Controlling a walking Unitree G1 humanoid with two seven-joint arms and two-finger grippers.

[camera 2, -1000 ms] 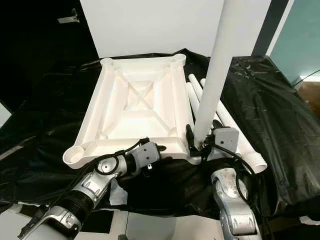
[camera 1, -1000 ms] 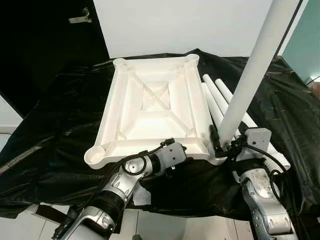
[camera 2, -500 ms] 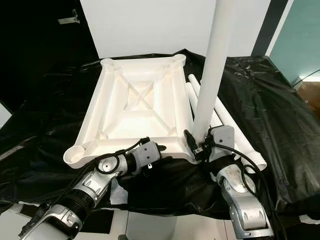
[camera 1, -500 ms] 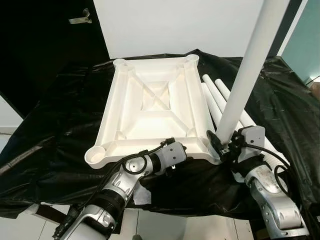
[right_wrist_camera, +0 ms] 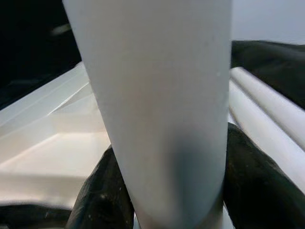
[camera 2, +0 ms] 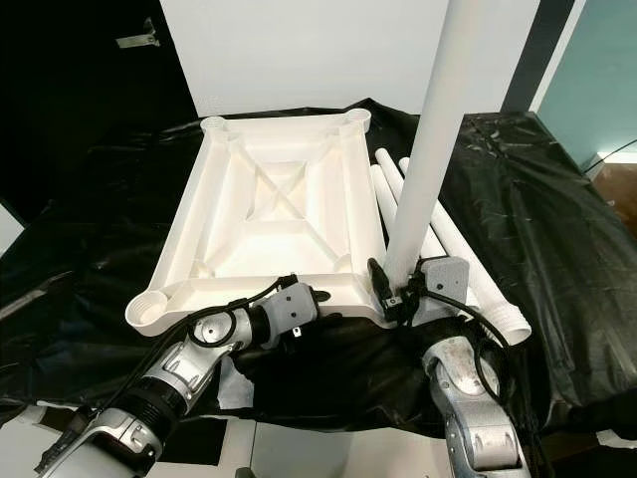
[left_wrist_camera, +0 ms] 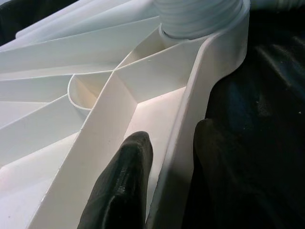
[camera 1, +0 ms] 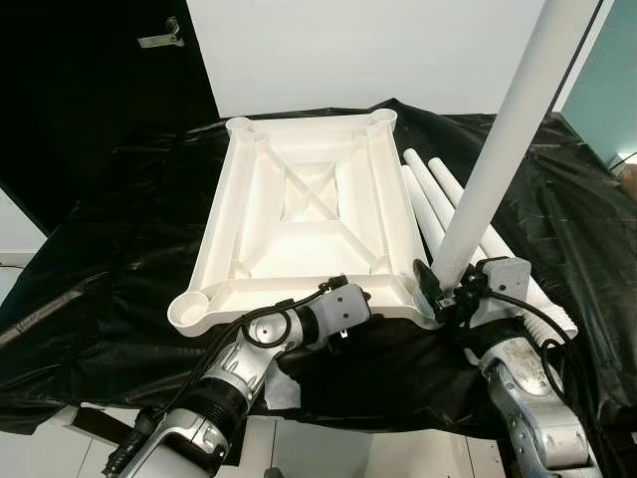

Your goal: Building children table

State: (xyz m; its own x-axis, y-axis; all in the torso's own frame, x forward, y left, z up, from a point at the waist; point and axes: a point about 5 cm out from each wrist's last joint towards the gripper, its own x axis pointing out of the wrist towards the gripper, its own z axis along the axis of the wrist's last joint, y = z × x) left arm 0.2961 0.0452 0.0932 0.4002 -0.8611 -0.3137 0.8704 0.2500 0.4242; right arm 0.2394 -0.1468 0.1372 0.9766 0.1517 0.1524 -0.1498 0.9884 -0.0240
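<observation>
Right eye view: right claw (camera 2: 390, 291) clamps leg (camera 2: 423, 159) upright in tabletop (camera 2: 269, 214) corner socket.

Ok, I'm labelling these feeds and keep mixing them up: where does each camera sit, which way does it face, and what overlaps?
Left eye, right eye: on the head, looking forward and down at the upturned tabletop on black sheeting; both silver arms show.
Left wrist: looks along the left claw, whose fingers straddle the tabletop's near rim.
Right wrist: looks along the right claw, shut on the upright leg.
Shared: the leg's threaded base in the corner socket, also in the eye views; spare legs.
</observation>
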